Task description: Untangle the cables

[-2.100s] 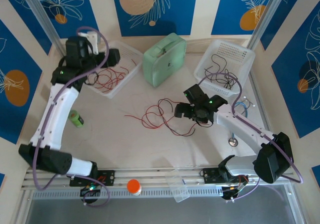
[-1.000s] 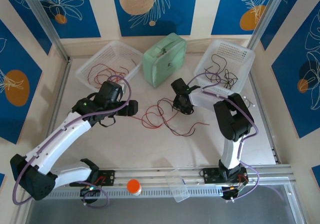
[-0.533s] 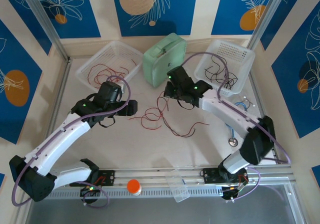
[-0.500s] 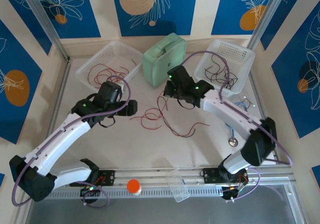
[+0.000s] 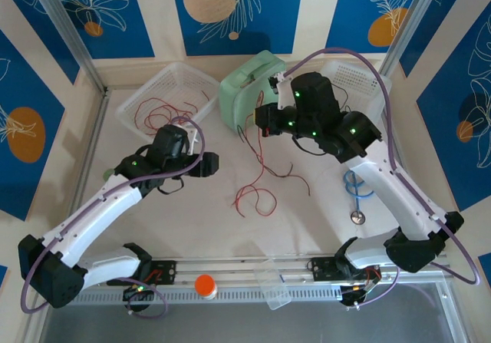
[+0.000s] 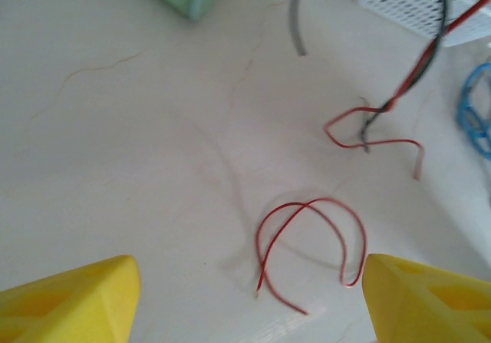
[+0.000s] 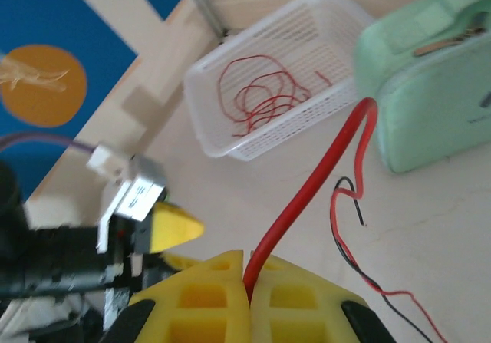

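Cables (image 5: 257, 189): red strand (image 7: 307, 197) pinched in right end effector (image 7: 247, 274) near green case (image 5: 245, 90); left end effector (image 6: 249, 272) wide, empty. Risk: black strand (image 7: 343, 180) could ride along, tightening the knot.

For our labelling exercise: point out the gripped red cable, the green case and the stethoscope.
red cable (image 7: 298, 203): right wrist view, midway along its raised stretch.
green case (image 5: 242, 93): top view, its lid.
stethoscope (image 5: 357, 217): top view, metal disc.

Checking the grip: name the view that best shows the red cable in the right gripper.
Right wrist view: the red cable emerges from the shut right gripper close up. The top view shows it as a thin strand below that gripper; the left wrist view shows a blurred stretch, not the grip.
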Available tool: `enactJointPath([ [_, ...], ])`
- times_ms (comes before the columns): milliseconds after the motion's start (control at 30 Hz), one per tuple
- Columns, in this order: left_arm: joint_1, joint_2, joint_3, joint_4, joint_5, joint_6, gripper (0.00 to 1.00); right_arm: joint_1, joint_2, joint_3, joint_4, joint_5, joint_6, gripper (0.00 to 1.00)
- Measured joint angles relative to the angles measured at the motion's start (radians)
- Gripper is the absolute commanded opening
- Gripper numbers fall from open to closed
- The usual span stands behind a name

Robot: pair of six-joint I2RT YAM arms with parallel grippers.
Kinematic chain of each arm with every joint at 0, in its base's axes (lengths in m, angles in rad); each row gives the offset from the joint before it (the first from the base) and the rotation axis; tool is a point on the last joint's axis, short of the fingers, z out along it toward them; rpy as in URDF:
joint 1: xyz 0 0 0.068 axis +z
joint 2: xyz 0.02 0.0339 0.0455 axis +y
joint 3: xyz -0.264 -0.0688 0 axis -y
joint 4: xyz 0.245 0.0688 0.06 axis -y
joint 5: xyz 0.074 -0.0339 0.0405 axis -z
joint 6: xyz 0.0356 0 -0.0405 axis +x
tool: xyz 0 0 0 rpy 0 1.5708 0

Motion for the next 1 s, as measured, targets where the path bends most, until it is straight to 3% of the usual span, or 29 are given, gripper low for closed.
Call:
enactJointPath([
  [167, 0.000, 0.000, -0.055, 0.175, 0.110, -0.042, 0.83, -0.042, -0.013, -0.002, -0.029, -0.114, -0.102, 0.00],
  [367, 0.003, -0.017, -0.153, 0.359, 0.132, -0.176, 0.93, -0.068, -0.045, -0.077, -0.020, -0.171, -0.125, 0.00],
  [667, 0.011, 0.119, -0.177, 0.576, 0.195, -0.388, 0.89, -0.069, -0.078, -0.158, 0.023, -0.225, -0.116, 0.00],
  [833, 0.011, 0.194, -0.177, 0.619, 0.245, -0.458, 0.88, -0.069, -0.109, -0.185, 0.041, -0.228, -0.105, 0.00],
  [1000, 0.018, 0.159, -0.166, 0.542, 0.231, -0.461, 0.87, -0.069, -0.118, -0.199, 0.064, -0.227, -0.105, 0.00],
])
